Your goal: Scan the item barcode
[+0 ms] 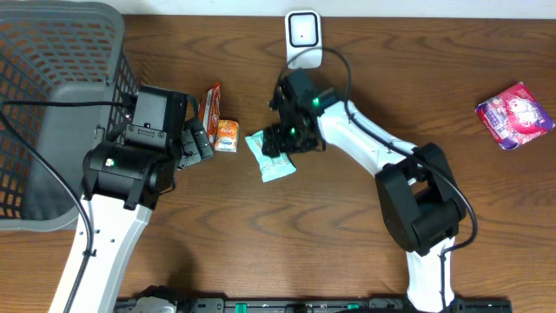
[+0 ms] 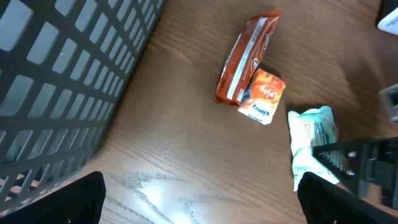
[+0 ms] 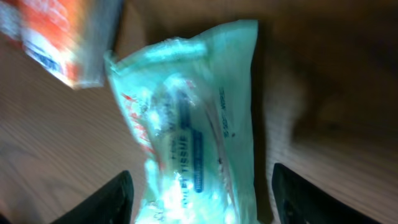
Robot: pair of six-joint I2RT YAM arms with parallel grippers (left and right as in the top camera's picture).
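A mint-green tissue pack (image 1: 271,160) lies flat on the wooden table, a little below the white barcode scanner (image 1: 303,35) that stands at the far edge. My right gripper (image 1: 282,142) hovers right over the pack and is open. In the right wrist view the pack (image 3: 199,124) lies between the two black fingers of the right gripper (image 3: 204,198), with a small gap on each side. My left gripper (image 1: 198,139) stands open to the left, over bare wood (image 2: 199,199). The pack (image 2: 314,140) shows at the right of the left wrist view.
A small orange box (image 1: 228,135) and an orange-brown packet (image 1: 209,104) lie just left of the pack. A grey mesh basket (image 1: 52,104) fills the left side. A pink packet (image 1: 514,115) lies far right.
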